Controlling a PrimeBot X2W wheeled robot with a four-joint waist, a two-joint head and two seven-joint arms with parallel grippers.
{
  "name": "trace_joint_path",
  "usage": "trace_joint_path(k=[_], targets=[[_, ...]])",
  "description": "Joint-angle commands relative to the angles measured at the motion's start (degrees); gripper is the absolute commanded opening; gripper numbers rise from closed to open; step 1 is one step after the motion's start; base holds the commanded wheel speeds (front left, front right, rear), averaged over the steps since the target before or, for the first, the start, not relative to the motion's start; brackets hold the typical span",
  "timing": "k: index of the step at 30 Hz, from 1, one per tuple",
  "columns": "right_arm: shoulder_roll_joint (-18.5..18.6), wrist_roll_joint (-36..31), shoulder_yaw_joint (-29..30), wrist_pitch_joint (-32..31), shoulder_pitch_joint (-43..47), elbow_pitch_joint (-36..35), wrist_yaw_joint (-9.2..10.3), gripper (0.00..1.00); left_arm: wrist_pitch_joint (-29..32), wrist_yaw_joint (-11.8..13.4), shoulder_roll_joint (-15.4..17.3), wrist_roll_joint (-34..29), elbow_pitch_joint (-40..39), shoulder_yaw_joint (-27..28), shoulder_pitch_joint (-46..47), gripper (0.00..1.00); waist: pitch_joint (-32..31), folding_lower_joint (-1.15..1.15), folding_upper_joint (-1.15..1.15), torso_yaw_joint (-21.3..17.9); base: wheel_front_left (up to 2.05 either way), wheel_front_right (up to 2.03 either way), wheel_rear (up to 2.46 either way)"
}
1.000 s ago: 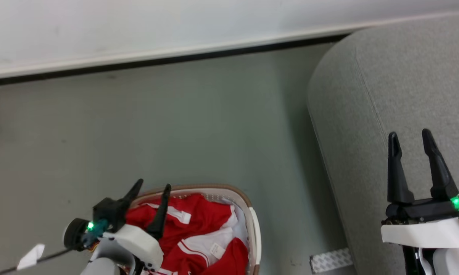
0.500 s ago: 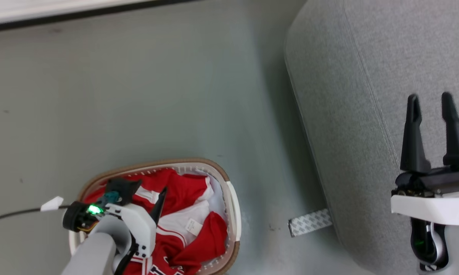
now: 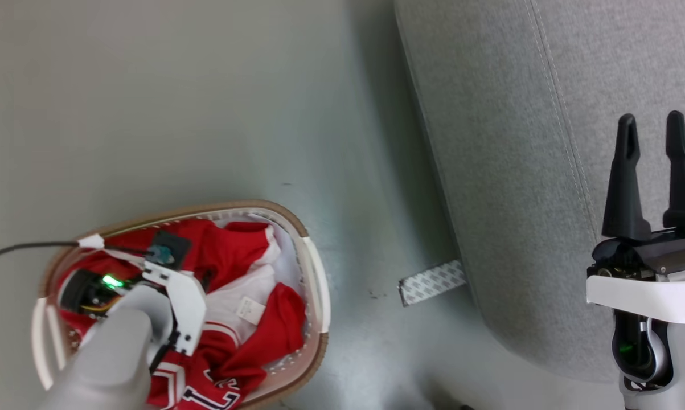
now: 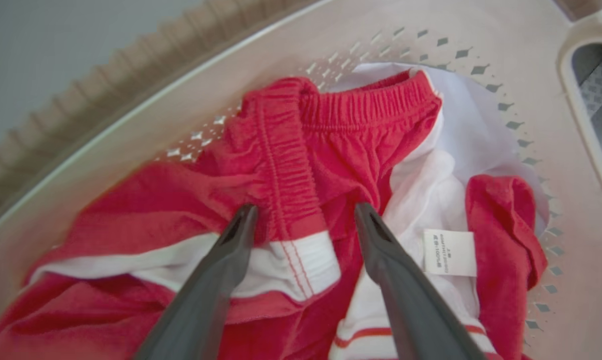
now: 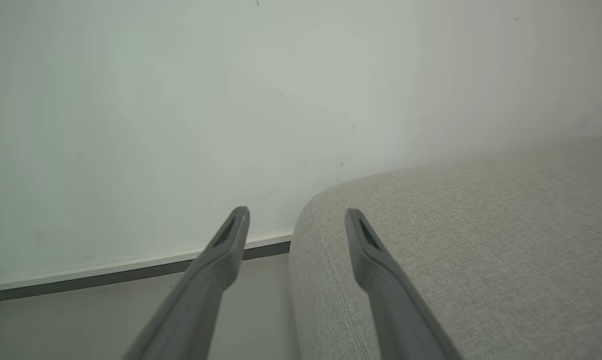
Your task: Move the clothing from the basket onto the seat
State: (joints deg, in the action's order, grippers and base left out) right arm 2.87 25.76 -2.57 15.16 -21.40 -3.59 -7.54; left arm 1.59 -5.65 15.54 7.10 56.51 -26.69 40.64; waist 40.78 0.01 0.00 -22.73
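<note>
The basket (image 3: 296, 225), cream with a brown rim, stands on the floor at the lower left of the head view. It holds the clothing (image 3: 228, 256), red fabric with white trim and a white piece bearing a label. My left gripper (image 4: 303, 212) points down into the basket, open, its two fingertips on either side of a gathered red waistband (image 4: 285, 165); nothing is pinched. The grey woven seat (image 3: 519, 142) lies to the right. My right gripper (image 3: 651, 122) hovers above the seat's surface, open and with nothing in it; the right wrist view has it (image 5: 296, 214) over the seat's rounded corner (image 5: 481, 240).
A short strip of patterned tape (image 3: 431, 282) lies on the grey floor between basket and seat. A black cable with a white tag (image 3: 89, 241) runs from my left wrist across the basket's rim. A pale wall and dark baseboard (image 5: 130, 272) stand beyond the seat.
The head camera has tilted down, so the whole picture shifted. My left gripper has dropped from above the basket's rim down into the basket onto the clothing. Both grippers stay open.
</note>
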Motion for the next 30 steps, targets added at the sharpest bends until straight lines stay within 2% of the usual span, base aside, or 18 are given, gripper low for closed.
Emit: trace_joint_path(k=[1, 5, 11, 13, 14, 15, 22, 30], targets=[[0.0, 1.1, -0.4, 0.0, -0.8, 0.0, 0.1, 1.0, 0.7, 1.0, 0.9, -0.6, 1.7, -0.2, 1.8, 1.0, 1.8, -0.01, 0.0, -1.7, 0.0, 0.0, 0.0], [0.0, 2.0, -1.3, 0.0, -0.9, 0.0, 0.1, 1.0, 3.1, 1.9, 1.3, -1.9, 5.4, -1.4, 3.2, 1.0, 2.8, -0.01, 0.0, -2.7, 0.0, 0.0, 0.0], [0.0, 2.4, -1.9, 0.0, -1.3, 0.1, 0.1, 1.0, 7.0, 1.4, 1.5, -2.8, 9.6, -3.2, 4.8, 1.0, 4.0, -0.01, 0.0, -3.3, 0.0, 0.0, 0.0], [0.0, 2.4, -1.9, 0.0, -1.2, 0.2, 0.1, 1.0, 7.7, 1.1, 1.0, -2.1, 10.6, -3.3, 5.3, 0.44, 4.2, -0.01, 0.0, -3.2, 0.0, 0.0, 0.0], [0.0, 2.3, -1.7, 0.0, -1.2, 0.3, 0.1, 1.0, 7.7, 0.9, 0.7, -1.9, 10.9, -3.3, 5.5, 0.08, 4.1, -0.01, 0.0, -3.1, 0.0, 0.0, 0.0], [0.0, 2.1, -1.6, 0.0, -1.1, 0.5, 0.1, 1.0, 7.3, 0.8, 0.3, -1.7, 11.0, -3.4, 5.7, 0.0, 4.0, -0.01, 0.0, -2.8, 0.0, 0.0, 0.0], [0.1, 0.0, -1.2, 0.0, -0.8, 1.4, 0.1, 1.0, 3.4, 0.3, -2.9, 0.0, 11.4, -3.4, 4.9, 0.0, 0.3, -0.01, 0.0, -0.3, 0.0, 0.0, 0.0], [0.1, -3.7, 0.1, 0.0, 1.5, 3.0, 0.1, 1.0, -5.4, -0.7, -7.7, 3.6, 10.1, -2.6, 1.4, 0.0, -10.3, -0.01, 0.0, 4.7, 0.0, 0.0, 0.0]])
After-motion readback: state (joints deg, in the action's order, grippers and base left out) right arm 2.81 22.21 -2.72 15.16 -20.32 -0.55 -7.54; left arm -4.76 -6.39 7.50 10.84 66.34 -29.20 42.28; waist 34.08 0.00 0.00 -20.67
